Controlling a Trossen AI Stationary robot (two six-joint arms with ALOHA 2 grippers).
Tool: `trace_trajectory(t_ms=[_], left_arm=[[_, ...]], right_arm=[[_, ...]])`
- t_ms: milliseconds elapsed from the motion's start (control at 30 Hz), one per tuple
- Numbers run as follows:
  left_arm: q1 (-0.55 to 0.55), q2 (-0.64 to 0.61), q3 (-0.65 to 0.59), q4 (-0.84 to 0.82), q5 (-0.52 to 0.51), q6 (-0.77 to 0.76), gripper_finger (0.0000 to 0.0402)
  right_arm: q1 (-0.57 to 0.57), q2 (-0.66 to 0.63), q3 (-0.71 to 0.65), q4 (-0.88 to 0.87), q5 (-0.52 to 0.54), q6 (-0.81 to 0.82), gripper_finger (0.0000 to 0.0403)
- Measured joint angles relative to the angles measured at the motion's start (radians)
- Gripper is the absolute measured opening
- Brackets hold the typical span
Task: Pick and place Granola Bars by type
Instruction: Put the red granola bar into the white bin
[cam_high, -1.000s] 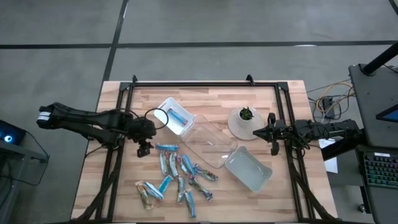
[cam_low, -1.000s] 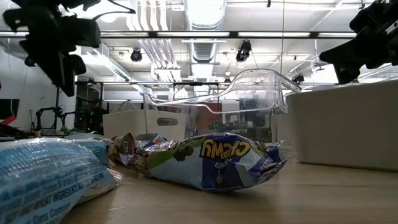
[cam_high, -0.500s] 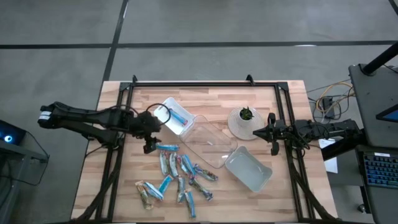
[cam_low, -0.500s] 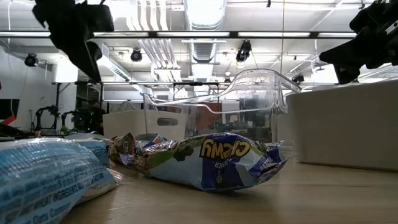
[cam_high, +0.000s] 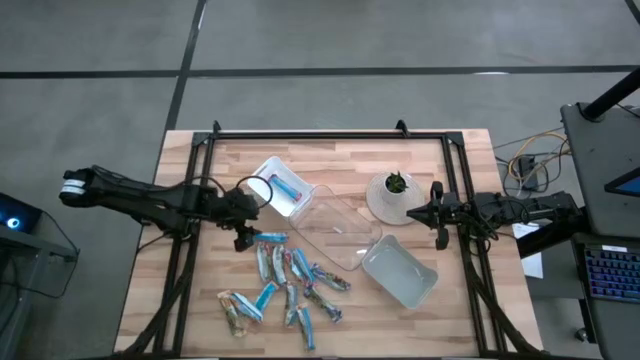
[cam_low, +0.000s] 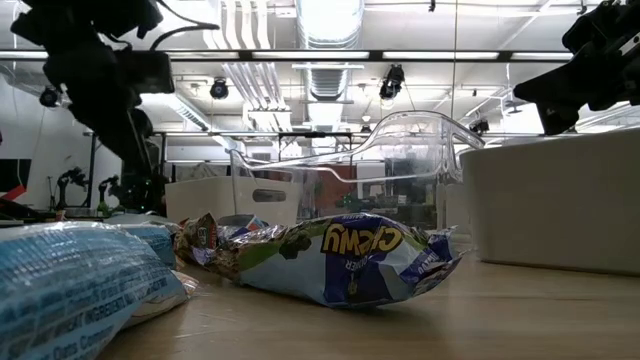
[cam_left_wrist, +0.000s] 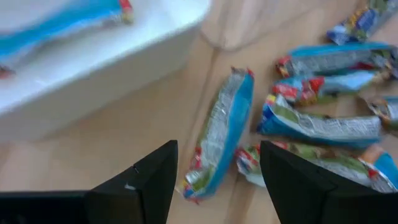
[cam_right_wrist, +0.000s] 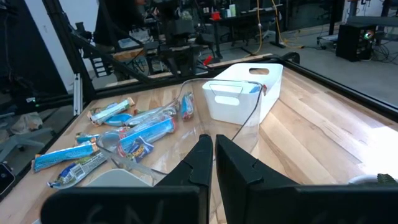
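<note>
Sorting barely begun: one blue bar (cam_high: 289, 187) in the white tray (cam_high: 268, 176); left tool (cam_high: 243, 238), fingers apart, over bare table just left of the pile (cam_high: 290, 285); right tool (cam_high: 437, 216) together.

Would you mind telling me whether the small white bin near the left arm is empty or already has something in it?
Not empty. The white bin holds one bright blue granola bar, seen lying inside it from above; the left wrist view shows it there too.

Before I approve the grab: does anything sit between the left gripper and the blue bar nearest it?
Nothing visible. The left gripper, open, hangs over bare table with the blue bar straight ahead; the white bin sits off to one side.
</note>
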Motion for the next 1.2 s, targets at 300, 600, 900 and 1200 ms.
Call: trace_trajectory(t_ms=[300,600,900,1200], left_arm=[[-0.001,0.043,-0.022,0.02,0.01,0.102,0.0209],[0.0,0.063,-0.07,0.051,0.044,0.111,0.0209],[0.0,0.102,-0.093,0.084,0.056,0.192,0.0209],[0.0,0.164,-0.093,0.089,0.056,0.241,0.0209]], right_arm=[[0.0,0.0,0.0,0.0,0.0,0.0,0.0013],[0.0,0.0,0.0,0.0,0.0,0.0,0.0013],[0.0,0.0,0.0,0.0,0.0,0.0,0.0013],[0.0,0.0,0.0,0.0,0.0,0.0,0.0013]])
